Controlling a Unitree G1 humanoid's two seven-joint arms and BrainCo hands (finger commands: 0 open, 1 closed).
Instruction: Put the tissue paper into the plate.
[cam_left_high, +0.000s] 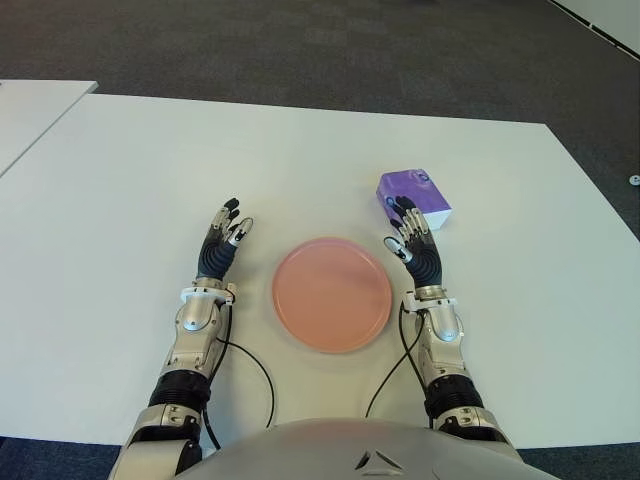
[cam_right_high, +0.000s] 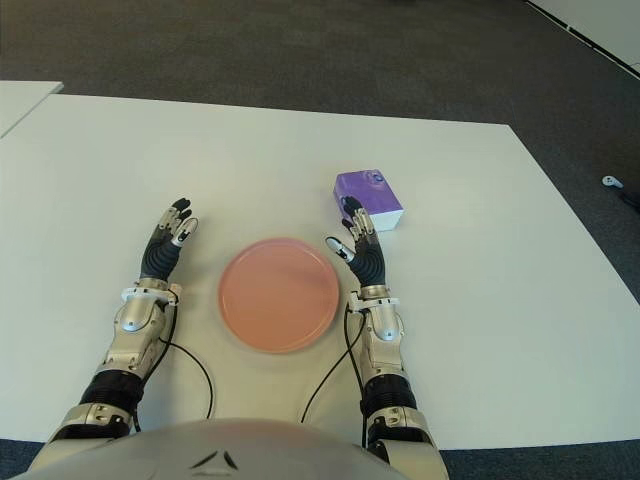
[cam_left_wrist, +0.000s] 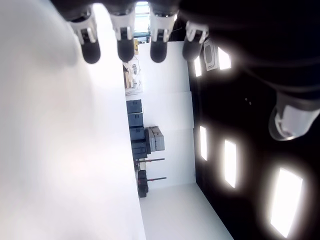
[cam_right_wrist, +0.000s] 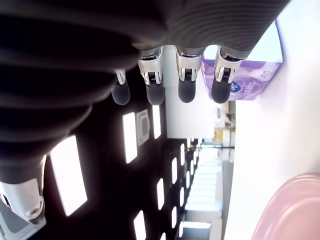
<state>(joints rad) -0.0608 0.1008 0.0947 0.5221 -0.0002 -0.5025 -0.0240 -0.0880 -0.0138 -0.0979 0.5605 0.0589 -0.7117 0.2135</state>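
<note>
Robot torso (cam_left_high: 375, 455): grey, curved, along the near edge of both eye views, with dark cables (cam_left_high: 250, 375) running from the forearms across the desk.
Desk (cam_left_high: 150, 170): white, wide; dark carpet floor (cam_left_high: 300, 50) beyond its far edge.
Plate (cam_left_high: 332, 293): round, pink, bare inside, lying on the desk between the two forearms.
Left robot hand (cam_left_high: 223, 240): shows just left of the plate, fingers stretched forward and relaxed, holding nothing.
Right robot hand (cam_left_high: 410, 243): shows just right of the plate, fingers (cam_right_wrist: 186, 90) straight and spread, grasping nothing; its fingertips reach the near corner of the tissue pack (whether they touch it I cannot tell).
Tissue paper (cam_left_high: 413, 198): a small purple pack with a white end face and a light round mark on top, lying flat on the desk, beyond the plate and to its right, outside the plate.
Eye views only: the whole layout, with both arms, plate and pack together.
Right wrist view only: the pack's side (cam_right_wrist: 250, 82) close up, purple with a dark blue oval label and a pale end face, seen just past the four dark fingertips; a pink arc of the plate (cam_right_wrist: 290, 210) at one corner; bright ceiling lights (cam_right_wrist: 67, 172) behind.
Left wrist view only: four dark fingertips (cam_left_wrist: 122, 47) over bare white desk, with distant room fittings and ceiling lights; neither pack nor plate appears.
</note>
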